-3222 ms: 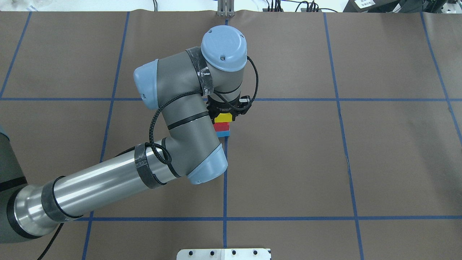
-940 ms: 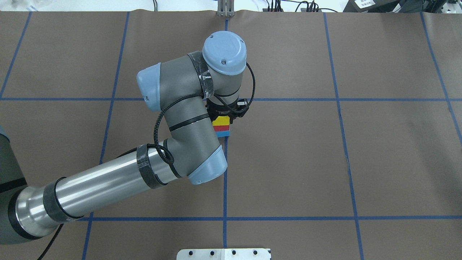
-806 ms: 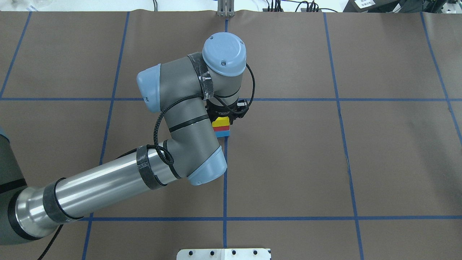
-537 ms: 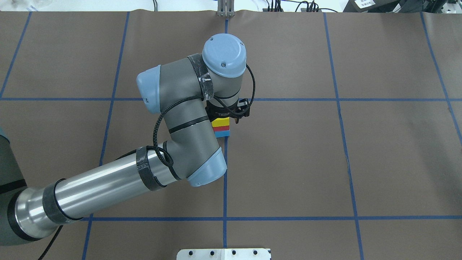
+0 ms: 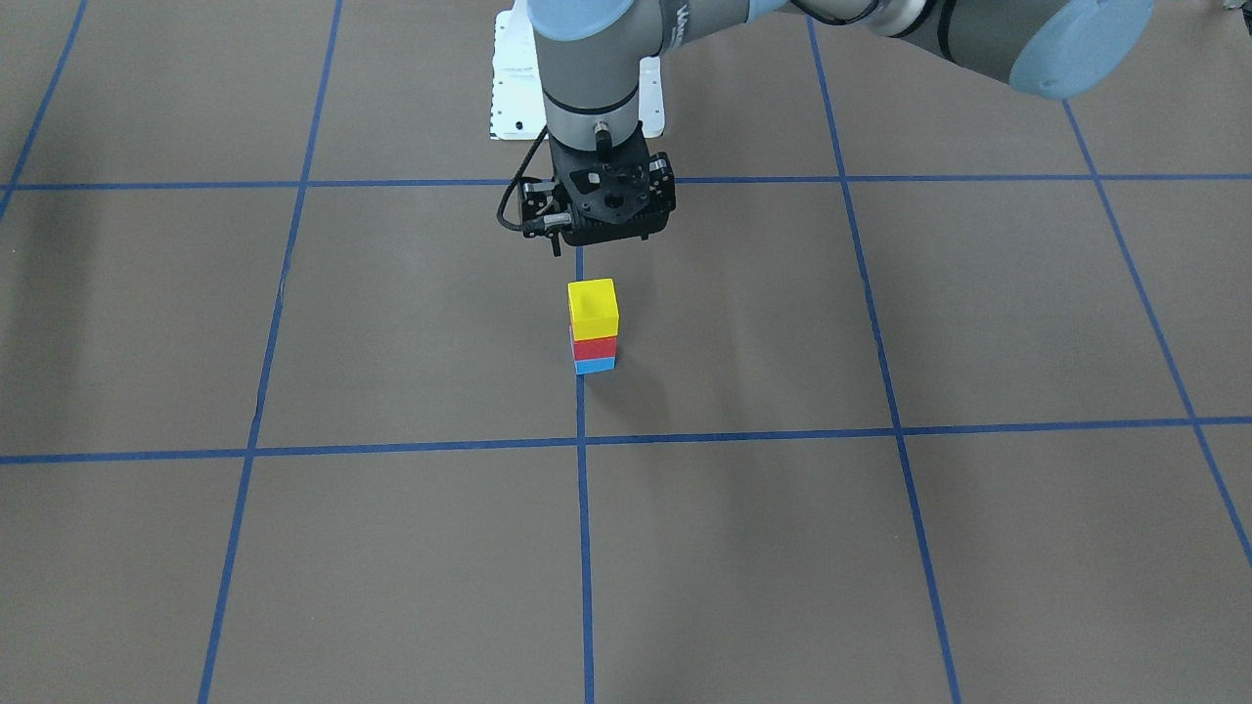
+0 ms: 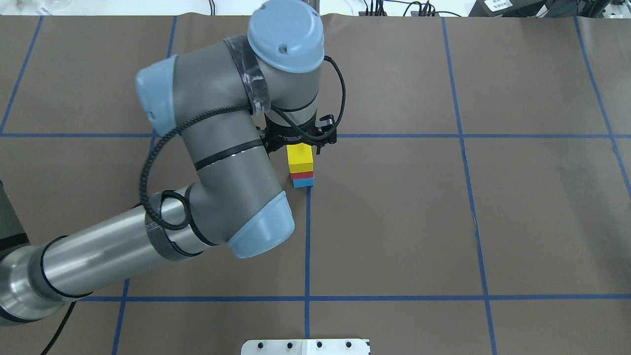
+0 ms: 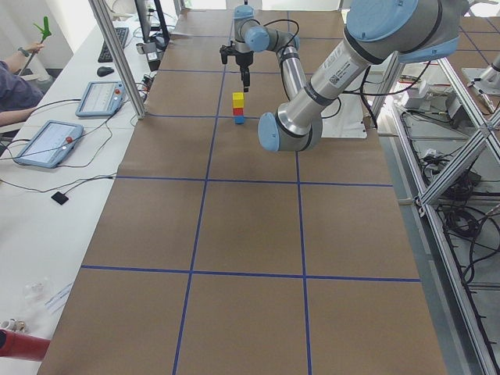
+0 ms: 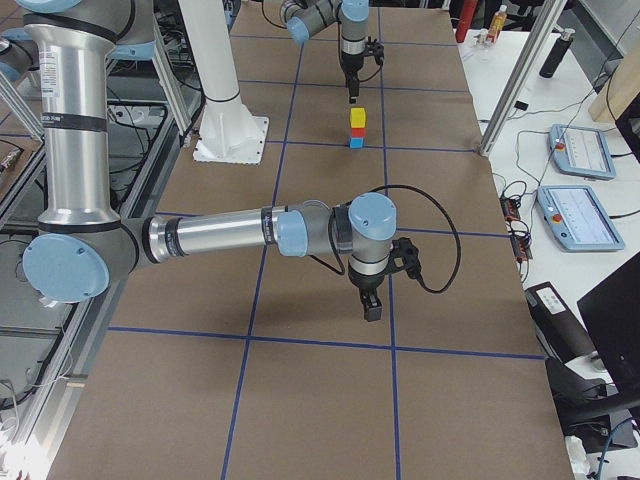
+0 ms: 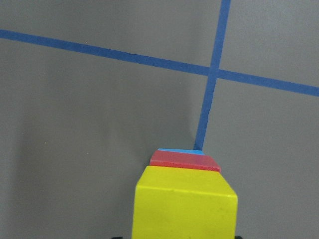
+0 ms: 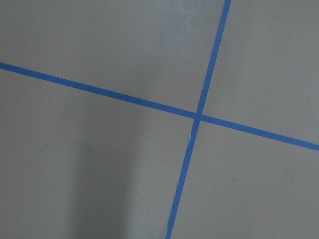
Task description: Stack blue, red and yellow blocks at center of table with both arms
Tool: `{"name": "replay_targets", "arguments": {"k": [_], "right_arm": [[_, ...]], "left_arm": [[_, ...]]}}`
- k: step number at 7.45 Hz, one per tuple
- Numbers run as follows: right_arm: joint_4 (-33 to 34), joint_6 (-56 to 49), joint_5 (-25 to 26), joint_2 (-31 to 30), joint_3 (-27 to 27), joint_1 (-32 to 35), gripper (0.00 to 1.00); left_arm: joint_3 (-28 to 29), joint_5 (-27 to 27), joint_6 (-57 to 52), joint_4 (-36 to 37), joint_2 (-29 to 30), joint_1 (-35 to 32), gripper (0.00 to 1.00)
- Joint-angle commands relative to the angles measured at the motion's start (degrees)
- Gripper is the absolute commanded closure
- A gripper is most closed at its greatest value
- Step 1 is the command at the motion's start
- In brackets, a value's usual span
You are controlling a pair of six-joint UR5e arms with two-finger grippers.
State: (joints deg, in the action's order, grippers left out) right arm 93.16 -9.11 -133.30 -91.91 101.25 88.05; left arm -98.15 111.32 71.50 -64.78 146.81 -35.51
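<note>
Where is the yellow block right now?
Overhead view: mid-table, the yellow block sits atop the red block and blue block, under the left gripper.

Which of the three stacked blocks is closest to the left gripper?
The yellow block, on top of the stack, just under the left gripper. The red block sits beneath it, and the blue block is lowest, on the table.

block stack (image 5: 594,328) stands alone | L pincer (image 7: 246,80) hangs above it, gap btwn | sides open all round
</note>
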Motion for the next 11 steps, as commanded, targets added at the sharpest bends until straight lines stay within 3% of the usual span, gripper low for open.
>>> {"name": "replay_targets", "arguments": {"k": [1,2,3,4,5,7,8,10,11], "right_arm": [[-0.3,-0.3,-0.3,-0.5,0.0,0.1,0.00],[-0.3,-0.3,-0.3,-0.5,0.4,0.1,0.00],[-0.3,-0.3,0.1,-0.5,0.0,0.1,0.00],[-0.3,0.1,0.2,-0.1,0.1,0.1,0.00],[-0.3,0.7,0.3,0.2,-0.3,0.1,0.00],[-0.2,0.8,0.0,0.2,-0.3,0.1,0.00],[0.4,0.8,0.1,0.2,-0.5,0.1,0.00],[0.4,1.5,0.1,-0.1,-0.8,0.1,0.00],[0.4,1.9,0.1,-0.1,-0.9,0.1,0.00]], "left_arm": [[-10.1,0.2,-20.1,10.1,-4.3,-8.6,0.00],[-15.2,1.8,-24.4,9.7,-15.0,-12.1,0.00],[-16.5,2.0,-25.1,3.0,-23.6,-16.9,0.00],[-16.2,3.3,-27.7,-8.3,-34.4,-21.5,0.00],[-10.9,7.7,-44.6,-17.8,-42.8,-28.1,0.00],[-0.3,16.5,-68.0,-19.4,-48.1,-41.2,0.00],[3.6,17.1,-73.8,-20.6,-48.5,-45.8,0.00],[10.0,17.2,-77.5,-20.8,-49.2,-54.1,0.00],[10.6,17.3,-79.2,-20.8,-49.9,-55.2,0.00]]}}
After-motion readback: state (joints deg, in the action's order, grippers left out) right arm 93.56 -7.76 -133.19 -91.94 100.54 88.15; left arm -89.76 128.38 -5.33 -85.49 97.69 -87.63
